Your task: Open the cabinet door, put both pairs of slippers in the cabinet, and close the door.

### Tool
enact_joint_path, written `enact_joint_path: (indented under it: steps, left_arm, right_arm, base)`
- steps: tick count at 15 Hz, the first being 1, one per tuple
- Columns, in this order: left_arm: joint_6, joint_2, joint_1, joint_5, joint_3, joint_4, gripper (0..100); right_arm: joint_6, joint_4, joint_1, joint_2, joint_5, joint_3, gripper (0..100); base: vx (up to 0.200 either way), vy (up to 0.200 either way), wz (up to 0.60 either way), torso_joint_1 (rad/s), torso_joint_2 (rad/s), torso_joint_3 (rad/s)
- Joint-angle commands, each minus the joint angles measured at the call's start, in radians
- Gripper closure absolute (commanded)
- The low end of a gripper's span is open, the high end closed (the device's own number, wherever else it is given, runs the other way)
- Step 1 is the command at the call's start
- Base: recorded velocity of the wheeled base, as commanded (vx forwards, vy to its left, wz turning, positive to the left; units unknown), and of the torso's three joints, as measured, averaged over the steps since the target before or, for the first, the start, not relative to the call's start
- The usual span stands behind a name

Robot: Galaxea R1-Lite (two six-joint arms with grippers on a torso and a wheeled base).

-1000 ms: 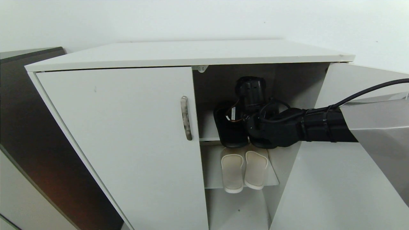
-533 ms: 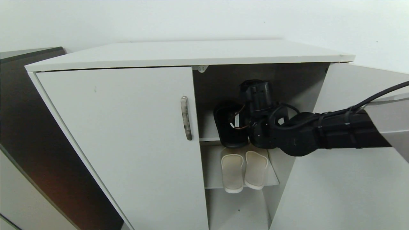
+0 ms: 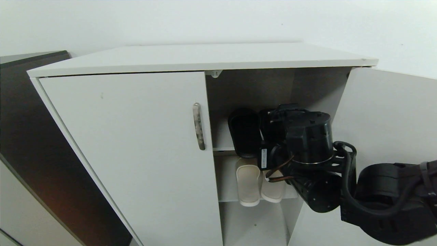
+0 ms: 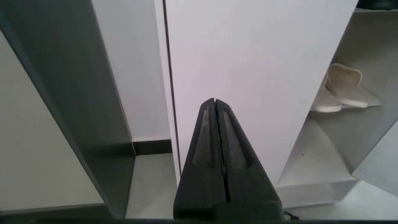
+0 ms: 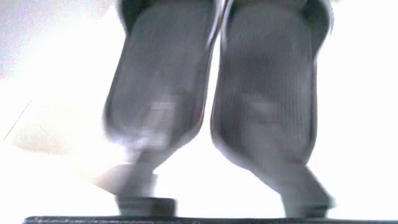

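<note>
Slippers both in cabinet [image 3: 191, 56], right bay. Black slippers [image 3: 244, 131] on upper shelf [image 3: 222, 149], long axis front-to-back, near end at the shelf's front edge; the right one is mostly hidden behind the right arm [image 3: 309, 136]. White slippers [image 3: 248, 182] on lower shelf [image 3: 227, 191], side by side and touching, same front-to-back axis, strap ends deep inside, plain rounded ends toward the front and just past the shelf edge.

Right door [image 3: 382, 116] swung wide open, left door [image 3: 129, 143] closed.

Diff vs 1 s ago: right arm has backed out of the bay and dropped. Its wrist was inside at upper-shelf level with the forearm coming in level from the right; it now sits in front of the opening, lower, covering part of the right white slipper. Slippers and doors unchanged.

Right gripper [image 3: 273, 123] is by the black pair at upper-shelf height; can't tell its state. Left gripper [image 4: 214, 106] fully closed on nothing, aimed at the left door's face, white pair off to its side.

Materials: cabinet is flat matte white board with a darker interior. Handle [image 3: 199, 126] is a slim vertical metal bar with a mottled finish. White slippers are smooth moulded one-piece shapes with rounded ends; black ones have the same shape and a slight sheen. Left gripper's pads [image 4: 202, 143] are dark and finely ribbed lengthwise.
</note>
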Motion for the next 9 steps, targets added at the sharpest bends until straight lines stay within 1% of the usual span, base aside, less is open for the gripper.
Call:
enact_joint_path:
  steps: [1,9]
  left_arm:
    - [0.0,0.001,0.0,0.0,0.0,0.0,100]
    - [0.0,0.001,0.0,0.0,0.0,0.0,100]
  right_arm:
    - [-0.001,-0.002,0.016,-0.049,0.004,0.033,100]
    - [-0.006,-0.007,0.025,-0.031,0.0,0.033,100]
  base:
    - [0.0,0.0,0.0,0.0,0.0,0.0]
    - [0.0,0.0,0.0,0.0,0.0,0.0]
